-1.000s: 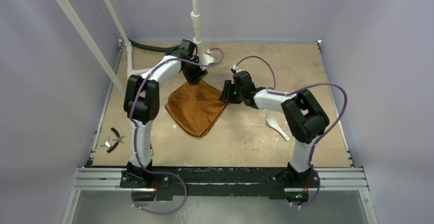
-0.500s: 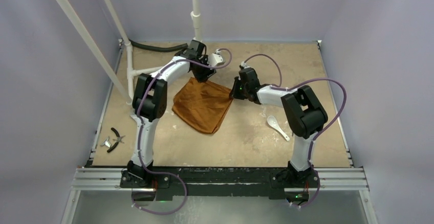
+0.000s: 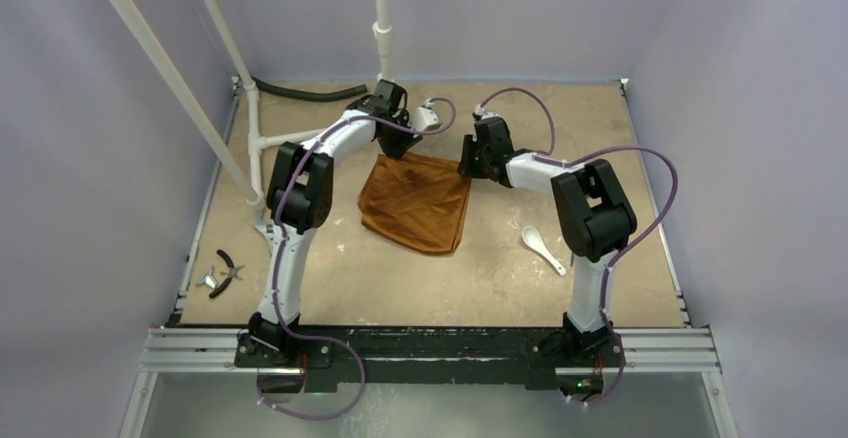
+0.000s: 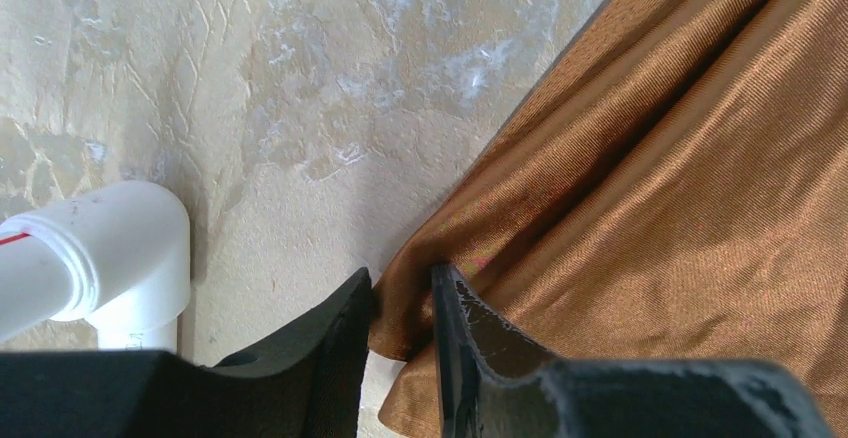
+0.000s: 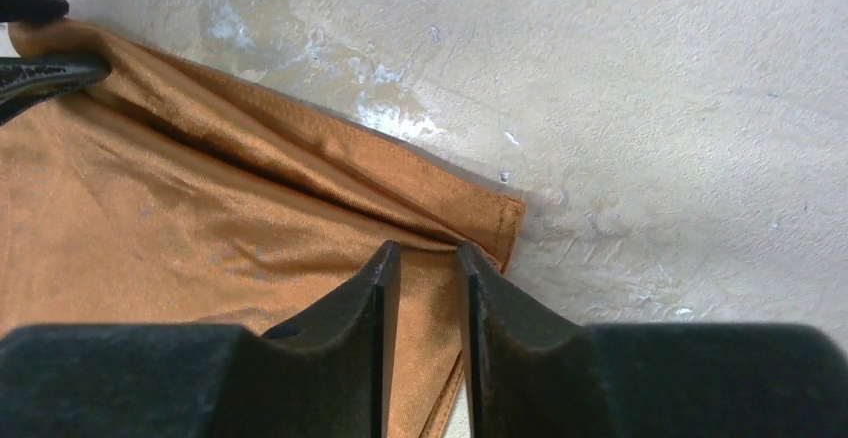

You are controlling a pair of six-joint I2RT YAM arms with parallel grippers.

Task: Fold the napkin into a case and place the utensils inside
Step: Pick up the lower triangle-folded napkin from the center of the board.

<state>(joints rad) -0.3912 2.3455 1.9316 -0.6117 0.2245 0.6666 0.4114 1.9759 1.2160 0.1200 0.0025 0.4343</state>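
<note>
Napkin (image 3: 418, 203): rust-orange, creased, lay flat past table centre, toward 12 o'clock. Your left gripper (image 4: 402, 298) pinched its 11 o'clock corner and your right gripper (image 5: 428, 258) pinched its 1 o'clock corner. Spoon (image 3: 542, 248): white, lay apart at the napkin's 4 o'clock. Pliers (image 3: 228, 272): sat at the table's 8 o'clock edge.

pliers (image 3: 229, 270): black, far left | PVC pipe (image 3: 383, 33): white, upright, rear | hose (image 3: 300, 91): black, rear-left
</note>
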